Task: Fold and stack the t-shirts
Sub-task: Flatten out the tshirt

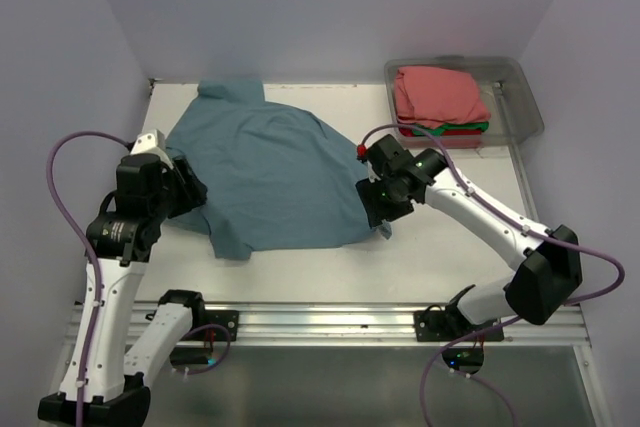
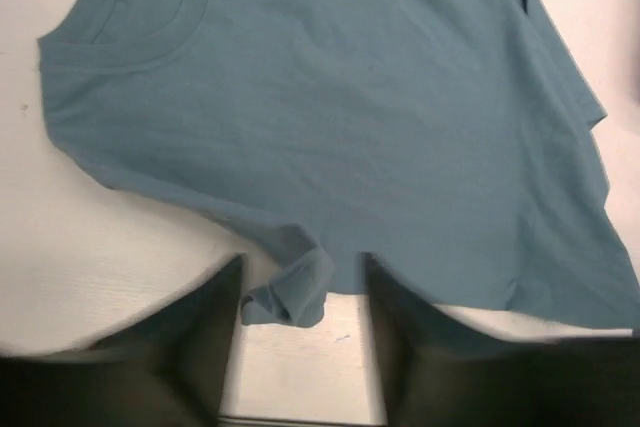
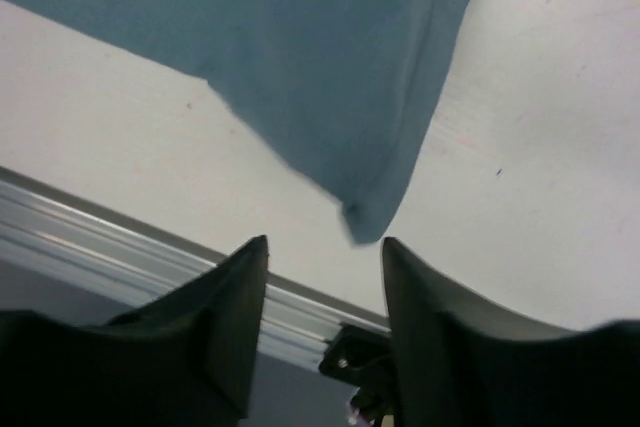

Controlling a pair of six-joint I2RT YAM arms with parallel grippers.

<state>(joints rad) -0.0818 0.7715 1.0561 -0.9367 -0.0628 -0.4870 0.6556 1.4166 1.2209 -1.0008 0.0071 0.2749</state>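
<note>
A slate-blue t-shirt (image 1: 270,172) lies spread flat on the white table, collar toward the back left. My left gripper (image 1: 190,187) is at its left edge. In the left wrist view the jaws of that gripper (image 2: 303,327) stand open, with a curled sleeve edge (image 2: 290,292) lying loose well below them. My right gripper (image 1: 385,215) is at the shirt's right front corner. In the right wrist view its jaws (image 3: 323,247) are open, and the shirt corner (image 3: 365,219) hangs just past the fingertips, unheld. A folded salmon-pink t-shirt (image 1: 436,95) tops a green one (image 1: 474,128) and a red one (image 1: 440,133).
The folded stack sits in a clear plastic bin (image 1: 522,97) at the back right corner. A metal rail (image 1: 330,322) runs along the table's front edge. Walls close in the left, back and right sides.
</note>
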